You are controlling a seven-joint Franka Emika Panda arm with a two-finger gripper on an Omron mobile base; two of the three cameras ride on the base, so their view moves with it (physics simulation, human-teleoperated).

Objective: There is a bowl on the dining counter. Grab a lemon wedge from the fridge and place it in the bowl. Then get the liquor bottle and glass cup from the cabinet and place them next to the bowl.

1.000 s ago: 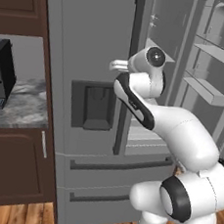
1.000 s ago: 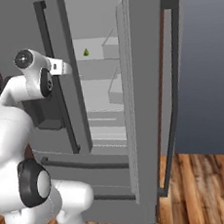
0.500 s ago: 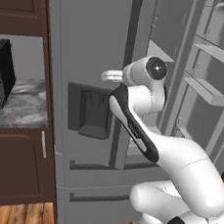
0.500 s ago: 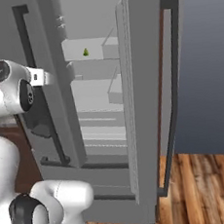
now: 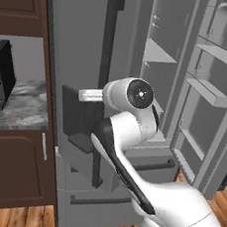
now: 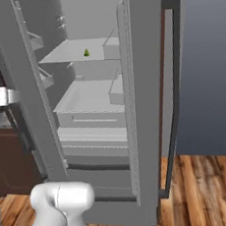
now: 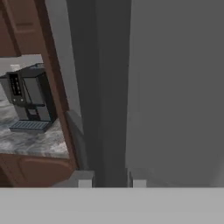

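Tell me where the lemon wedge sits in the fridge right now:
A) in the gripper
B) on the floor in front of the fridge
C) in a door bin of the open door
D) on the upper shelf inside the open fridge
D: in the right base view the small green-yellow lemon wedge rests on the upper shelf of the fridge.

base views flank fridge [image 6: 134, 108], hand view close

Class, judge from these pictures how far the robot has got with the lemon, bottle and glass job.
Done: the fridge's right door stands open. In hand: nothing yet; the gripper points at the partly open left door, carrying nothing. Left: the lemon wedge still sits on the upper shelf, and so its move to the bowl, plus the bottle and glass.
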